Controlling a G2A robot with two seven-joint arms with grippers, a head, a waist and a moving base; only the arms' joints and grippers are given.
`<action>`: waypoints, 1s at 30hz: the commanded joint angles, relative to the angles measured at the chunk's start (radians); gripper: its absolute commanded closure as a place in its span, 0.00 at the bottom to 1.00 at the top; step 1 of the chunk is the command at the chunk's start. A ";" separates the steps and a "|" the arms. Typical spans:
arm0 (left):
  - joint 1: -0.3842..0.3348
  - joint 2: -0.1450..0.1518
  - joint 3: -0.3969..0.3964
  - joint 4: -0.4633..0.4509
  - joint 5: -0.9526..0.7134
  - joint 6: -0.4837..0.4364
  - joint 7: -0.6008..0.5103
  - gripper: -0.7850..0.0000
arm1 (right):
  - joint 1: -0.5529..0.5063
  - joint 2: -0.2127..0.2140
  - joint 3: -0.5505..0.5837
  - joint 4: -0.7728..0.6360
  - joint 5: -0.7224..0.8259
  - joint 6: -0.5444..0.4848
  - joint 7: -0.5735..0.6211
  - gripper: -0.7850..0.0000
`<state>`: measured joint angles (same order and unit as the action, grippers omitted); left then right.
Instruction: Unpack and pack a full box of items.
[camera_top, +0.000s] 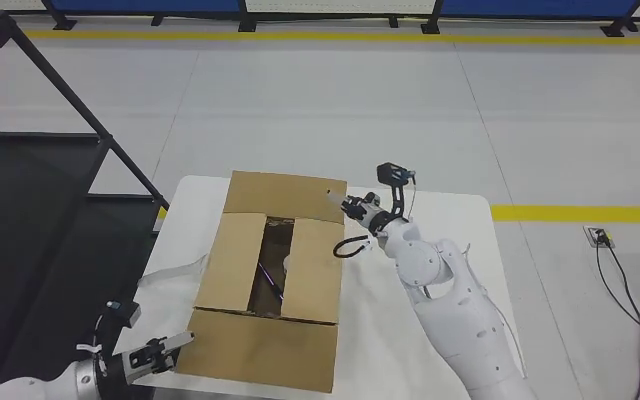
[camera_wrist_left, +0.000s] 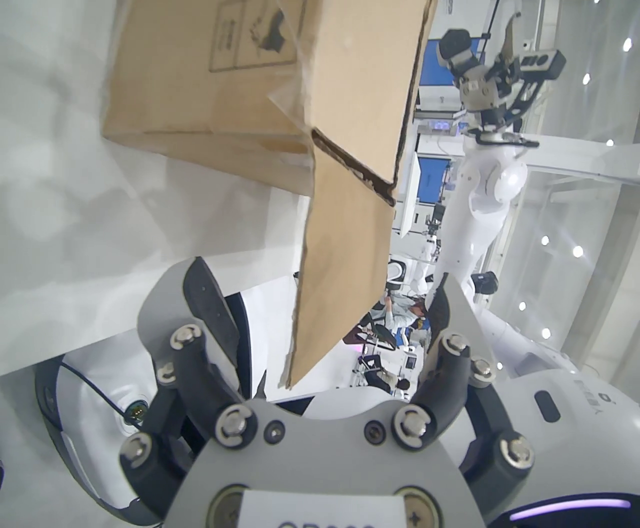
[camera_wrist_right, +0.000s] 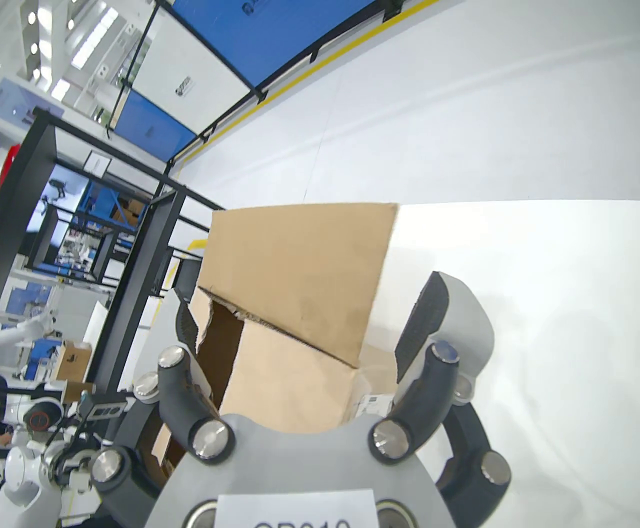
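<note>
A brown cardboard box (camera_top: 312, 270) stands on the white table (camera_top: 462, 214). Its far and near flaps are folded outward, and its two side flaps lie almost shut over the top. Through the gap between them I see dark contents (camera_top: 270, 278). My right gripper (camera_top: 335, 198) is at the box's far right corner, open, with the far flap (camera_wrist_right: 300, 265) lying between its fingers (camera_wrist_right: 425, 315). My left gripper (camera_top: 183, 342) is at the near left corner, open, and the near flap (camera_wrist_left: 345, 260) hangs in line with its spread fingers (camera_wrist_left: 210, 300).
A crumpled clear plastic sheet (camera_top: 172, 272) lies on the table to the left of the box. A black metal frame (camera_top: 70, 100) stands beyond the table's left edge. Bare tabletop stretches right of the box, under my right arm.
</note>
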<state>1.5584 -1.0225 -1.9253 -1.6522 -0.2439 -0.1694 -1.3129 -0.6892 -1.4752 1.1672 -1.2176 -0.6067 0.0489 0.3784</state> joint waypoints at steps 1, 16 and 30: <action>0.004 0.002 0.001 -0.006 -0.033 -0.011 -0.021 0.00 | 0.006 -0.004 0.006 0.043 0.034 -0.016 -0.041 0.00; 0.011 0.014 -0.016 -0.043 -0.225 0.018 -0.030 0.00 | 0.175 -0.055 -0.047 0.468 0.247 -0.261 -0.055 0.00; 0.005 0.017 0.004 -0.103 -0.289 0.062 0.099 0.00 | 0.281 -0.076 -0.016 0.688 0.523 -0.627 0.157 0.00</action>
<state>1.5644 -1.0047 -1.9251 -1.7495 -0.5203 -0.1173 -1.2314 -0.4126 -1.5519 1.1471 -0.5361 -0.0977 -0.5576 0.5168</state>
